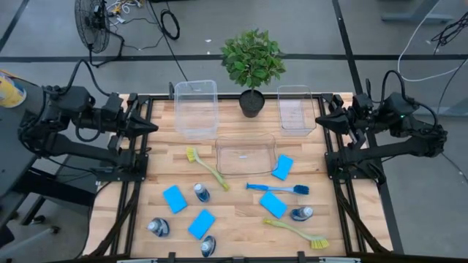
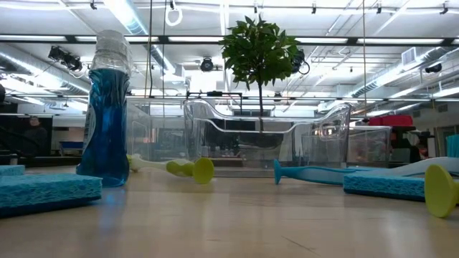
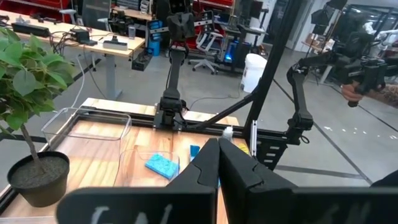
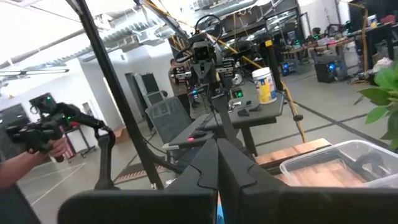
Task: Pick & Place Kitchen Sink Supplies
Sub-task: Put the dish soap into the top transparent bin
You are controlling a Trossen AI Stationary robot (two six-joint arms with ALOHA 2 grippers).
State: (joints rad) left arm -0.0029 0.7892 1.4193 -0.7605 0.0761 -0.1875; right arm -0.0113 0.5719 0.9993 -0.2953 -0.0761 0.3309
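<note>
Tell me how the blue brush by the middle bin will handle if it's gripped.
The blue brush looks stiff and light: a thin straight handle lying flat. Gripped at the handle's far end, it would probably tip head-down, since the bristle head seems bulkier. Smooth plastic may slip a little.

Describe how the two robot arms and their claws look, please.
Both arms are dark, nearly black, built of chunky jointed blocks with black cables looping off them. The left claw and right claw each end in two angular dark fingers tapering to a point. A small green light glows on the right arm.
</note>
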